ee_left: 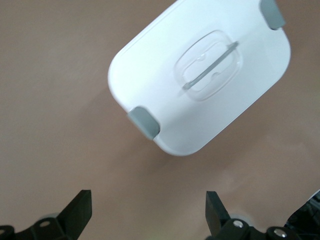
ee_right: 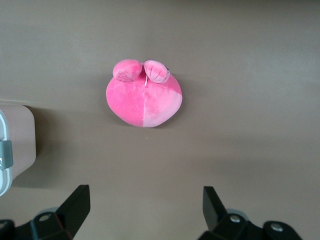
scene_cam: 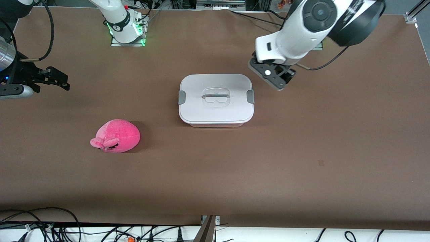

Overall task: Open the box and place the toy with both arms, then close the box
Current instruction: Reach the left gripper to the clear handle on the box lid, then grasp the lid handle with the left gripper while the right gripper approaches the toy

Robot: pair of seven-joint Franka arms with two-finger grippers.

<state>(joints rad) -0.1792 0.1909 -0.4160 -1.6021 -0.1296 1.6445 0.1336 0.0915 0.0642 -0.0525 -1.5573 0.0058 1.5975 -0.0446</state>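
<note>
On the brown tabletop [scene_cam: 302, 151], roughly mid-way between the two arms' ends: the box [scene_cam: 216, 100], closed, with its flat white lid [scene_cam: 215, 111] seated level on the tub. Grey clips on both short sides of the lid, one toward the right arm's end [scene_cam: 181, 97], one toward the left arm's end [scene_cam: 250, 96], both folded against the rim. Clear handle [scene_cam: 216, 96] lying flat in the middle of the lid. Only a thin strip of the tub's wall visible under the lid's edge nearest the front camera.

Nearer the front camera than the box and toward the right arm's end: the toy [scene_cam: 116, 136], a round bright-pink plush, well apart from the box, resting on the tabletop with paler ears and snout turned toward the right arm's end of the table. Untouched by either arm.

Left pincer [scene_cam: 280, 80] up in the air over bare tabletop, just beside the box's corner at the left arm's end, not touching it. Fingers spread wide apart, nothing between them; in the left wrist view both black fingertips [ee_left: 80, 212] show at the frame's edge with the lid and both grey clips in sight past them.

Right pincer [scene_cam: 60, 80] hanging over bare tabletop at the right arm's end, well apart from box and toy. Fingers [ee_right: 75, 207] likewise parted and empty, with the toy showing between them farther off in the right wrist view, and a corner of the box at that frame's edge.
</note>
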